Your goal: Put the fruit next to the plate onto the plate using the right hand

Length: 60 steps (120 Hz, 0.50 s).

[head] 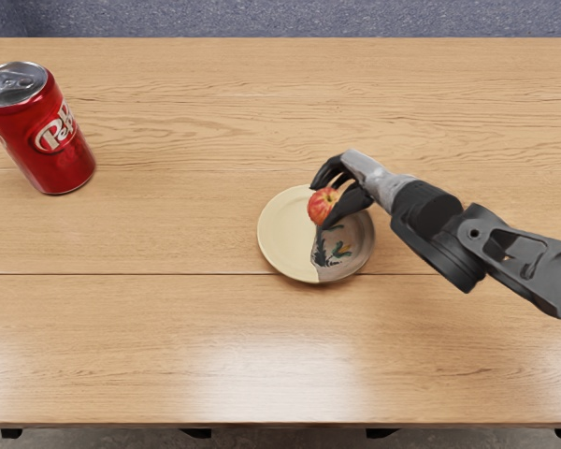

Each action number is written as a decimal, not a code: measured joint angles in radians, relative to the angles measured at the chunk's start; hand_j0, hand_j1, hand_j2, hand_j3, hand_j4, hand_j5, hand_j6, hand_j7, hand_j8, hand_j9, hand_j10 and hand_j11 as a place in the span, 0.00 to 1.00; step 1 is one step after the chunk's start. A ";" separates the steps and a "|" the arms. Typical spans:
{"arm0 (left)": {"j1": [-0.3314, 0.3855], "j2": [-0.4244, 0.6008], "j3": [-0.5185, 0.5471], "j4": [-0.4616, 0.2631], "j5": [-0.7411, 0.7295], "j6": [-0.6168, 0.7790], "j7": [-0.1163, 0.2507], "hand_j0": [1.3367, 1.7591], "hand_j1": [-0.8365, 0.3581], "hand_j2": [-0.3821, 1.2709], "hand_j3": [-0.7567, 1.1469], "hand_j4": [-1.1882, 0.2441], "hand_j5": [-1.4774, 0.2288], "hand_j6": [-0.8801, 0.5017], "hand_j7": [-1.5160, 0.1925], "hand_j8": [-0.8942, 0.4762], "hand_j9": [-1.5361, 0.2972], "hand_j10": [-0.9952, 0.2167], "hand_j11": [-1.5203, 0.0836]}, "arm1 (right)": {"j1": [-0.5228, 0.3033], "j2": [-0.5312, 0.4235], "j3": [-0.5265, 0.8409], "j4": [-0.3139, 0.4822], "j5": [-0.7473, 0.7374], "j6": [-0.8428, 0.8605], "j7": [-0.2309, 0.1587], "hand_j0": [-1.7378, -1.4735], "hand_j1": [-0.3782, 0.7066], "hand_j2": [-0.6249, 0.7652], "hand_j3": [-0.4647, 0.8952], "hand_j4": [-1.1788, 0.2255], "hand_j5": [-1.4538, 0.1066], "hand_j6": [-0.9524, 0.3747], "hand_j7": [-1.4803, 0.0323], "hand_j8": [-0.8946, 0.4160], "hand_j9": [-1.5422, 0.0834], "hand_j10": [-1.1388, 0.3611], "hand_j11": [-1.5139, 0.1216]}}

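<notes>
A small red and yellow apple [322, 204] sits in the grasp of my right hand [338, 194], whose dark fingers curl around it. The hand holds the fruit over the upper right part of the round plate [285, 238], a cream dish with a grey painted section. Whether the apple touches the plate or hangs just above it I cannot tell. The right arm [477, 248] reaches in from the right edge. The left arm is out of view.
A red Dr Pepper can [35, 126] stands tilted at the far left of the wooden table [168, 318]. A seam in the tabletop runs across below the plate. The table's front edge lies near the bottom.
</notes>
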 joint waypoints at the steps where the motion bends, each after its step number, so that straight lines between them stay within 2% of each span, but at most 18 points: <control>1: 0.000 0.000 0.000 0.000 0.000 0.000 0.000 0.76 0.99 0.23 0.40 0.83 0.87 0.64 0.89 0.65 0.84 0.82 0.95 | 0.000 0.005 -0.001 -0.003 0.000 0.000 0.000 0.30 0.67 0.82 0.34 0.35 0.28 0.36 0.35 0.41 0.34 0.42 0.33; 12: 0.000 0.000 0.000 0.000 0.000 0.000 0.000 0.76 0.99 0.23 0.40 0.83 0.87 0.64 0.89 0.65 0.84 0.82 0.95 | -0.002 0.050 -0.016 -0.032 -0.001 0.002 -0.001 0.30 0.68 0.84 0.34 0.35 0.29 0.36 0.36 0.39 0.35 0.41 0.34; 23: 0.000 0.000 0.000 0.000 0.000 0.000 0.000 0.76 0.99 0.23 0.40 0.83 0.87 0.64 0.89 0.65 0.84 0.82 0.95 | -0.002 0.062 -0.014 -0.043 -0.006 -0.005 0.000 0.30 0.47 0.70 0.34 0.51 0.50 0.47 0.56 0.48 0.54 0.52 0.53; 32: 0.000 0.000 0.000 0.000 0.000 0.000 0.000 0.76 0.99 0.23 0.40 0.83 0.87 0.64 0.89 0.65 0.84 0.82 0.95 | 0.000 0.044 0.006 -0.026 -0.008 0.016 0.000 0.30 0.34 0.62 0.34 0.60 0.62 0.54 0.68 0.53 0.66 0.58 0.64; 48: 0.000 0.000 0.000 0.000 0.000 0.000 0.000 0.76 0.99 0.23 0.40 0.83 0.87 0.64 0.89 0.65 0.84 0.82 0.95 | -0.016 0.014 0.156 0.006 0.018 0.318 0.000 0.30 0.21 0.54 0.34 0.71 0.76 0.61 0.81 0.59 0.79 0.66 0.77; 54: 0.000 0.000 0.000 0.000 0.000 0.000 0.000 0.76 0.99 0.23 0.40 0.83 0.87 0.64 0.89 0.65 0.84 0.82 0.95 | -0.023 -0.020 0.213 0.010 0.092 0.461 0.001 0.30 0.18 0.52 0.34 0.73 0.79 0.63 0.84 0.61 0.82 0.68 0.80; 60: 0.000 0.000 0.000 0.000 0.000 0.000 0.000 0.76 0.99 0.23 0.40 0.83 0.87 0.64 0.89 0.65 0.84 0.82 0.95 | -0.038 -0.080 0.278 0.010 0.194 0.611 0.022 0.30 0.15 0.50 0.34 0.75 0.82 0.64 0.87 0.62 0.84 0.69 0.82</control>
